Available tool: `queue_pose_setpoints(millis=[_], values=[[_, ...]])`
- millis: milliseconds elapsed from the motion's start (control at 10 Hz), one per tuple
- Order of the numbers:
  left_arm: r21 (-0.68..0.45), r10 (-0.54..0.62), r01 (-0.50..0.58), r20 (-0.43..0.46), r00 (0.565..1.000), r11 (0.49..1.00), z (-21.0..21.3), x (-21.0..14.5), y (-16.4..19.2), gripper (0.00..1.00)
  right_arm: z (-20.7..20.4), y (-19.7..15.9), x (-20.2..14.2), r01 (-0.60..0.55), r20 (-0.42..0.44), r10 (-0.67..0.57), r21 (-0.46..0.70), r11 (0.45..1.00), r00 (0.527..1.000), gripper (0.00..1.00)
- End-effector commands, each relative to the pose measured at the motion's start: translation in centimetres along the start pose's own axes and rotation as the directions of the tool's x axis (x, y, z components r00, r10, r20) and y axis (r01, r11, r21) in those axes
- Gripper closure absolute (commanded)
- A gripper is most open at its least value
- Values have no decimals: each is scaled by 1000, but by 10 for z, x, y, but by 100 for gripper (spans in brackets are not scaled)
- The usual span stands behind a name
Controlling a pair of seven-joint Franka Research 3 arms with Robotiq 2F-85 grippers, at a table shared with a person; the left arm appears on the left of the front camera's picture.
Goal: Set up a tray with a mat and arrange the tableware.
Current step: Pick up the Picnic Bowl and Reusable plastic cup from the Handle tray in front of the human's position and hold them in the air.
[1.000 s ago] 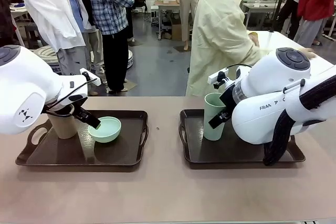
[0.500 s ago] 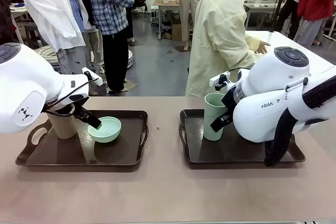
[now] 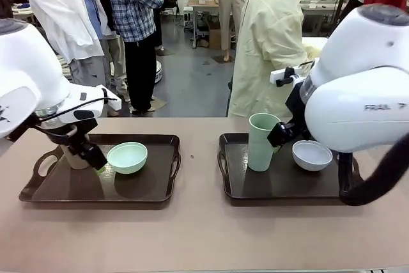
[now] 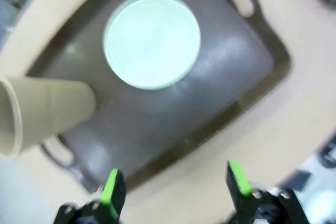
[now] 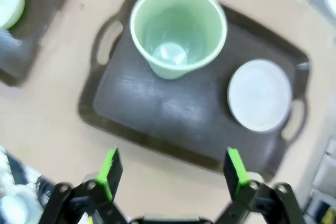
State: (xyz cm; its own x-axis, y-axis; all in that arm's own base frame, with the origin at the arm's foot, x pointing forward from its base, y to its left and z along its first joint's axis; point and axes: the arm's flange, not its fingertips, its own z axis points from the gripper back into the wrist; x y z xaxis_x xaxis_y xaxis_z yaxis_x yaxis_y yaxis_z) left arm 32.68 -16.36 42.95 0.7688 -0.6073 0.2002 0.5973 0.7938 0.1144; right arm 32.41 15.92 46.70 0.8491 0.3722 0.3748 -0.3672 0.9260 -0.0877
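At the left of the front view, the left gripper (image 4: 175, 184) is hanging spread and empty above the left tray (image 3: 160, 187), which is carrying one tan cup (image 4: 47, 114) and one mint bowl (image 3: 127, 156); at the right, the right gripper (image 5: 172, 169) is hovering wide apart, holding nothing, above the right tray (image 3: 281, 187), where one mint cup (image 3: 261, 142) is standing upright left of one pale bowl (image 3: 312, 155). Two trays, two cups and two bowls are showing in all.

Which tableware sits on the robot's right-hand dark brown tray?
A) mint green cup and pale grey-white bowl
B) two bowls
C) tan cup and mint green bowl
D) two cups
A: the tall mint green plastic cup and the small pale grey-white round bowl stand side by side on the right-hand dark brown tray.
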Motion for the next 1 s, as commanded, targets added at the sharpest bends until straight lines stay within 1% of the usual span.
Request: queue_pose_setpoints(millis=[0,100,200,300,400,500,600,700,800,900], values=[[-75,80,-81,-16,997,994,5,-56,-12,0,-5,0,-97,62,-64,-63,-15,998,996,0],[-69,122,-122,-8,993,990,9,-62,-8,0,-9,0,-110,57,-108,-56,7,998,993,0],[-141,177,-169,51,983,976,10,-67,4,0,-9,-7,-116,72,-95,-67,45,996,993,0],[-135,223,-213,67,972,968,13,-73,13,0,-7,-17,-121,78,-87,-69,98,992,994,0],[-149,240,-225,96,966,963,19,-81,24,0,-1,-36,-127,66,-75,-54,174,982,996,0],[-182,264,-241,118,957,953,25,-97,45,0,9,-68,-138,107,-42,-100,236,966,994,0],[-253,306,-266,134,942,930,31,-111,64,0,20,-93,-149,155,-14,-158,308,939,987,0],[-287,353,-303,140,925,909,36,-122,81,0,27,-115,-159,184,9,-202,372,910,979,0],[-361,401,-327,150,904,873,38,-131,101,0,30,-139,-167,217,16,-247,423,880,969,0],[-425,434,-334,161,886,841,44,-145,126,0,34,-164,-179,252,28,-303,483,839,953,0]])
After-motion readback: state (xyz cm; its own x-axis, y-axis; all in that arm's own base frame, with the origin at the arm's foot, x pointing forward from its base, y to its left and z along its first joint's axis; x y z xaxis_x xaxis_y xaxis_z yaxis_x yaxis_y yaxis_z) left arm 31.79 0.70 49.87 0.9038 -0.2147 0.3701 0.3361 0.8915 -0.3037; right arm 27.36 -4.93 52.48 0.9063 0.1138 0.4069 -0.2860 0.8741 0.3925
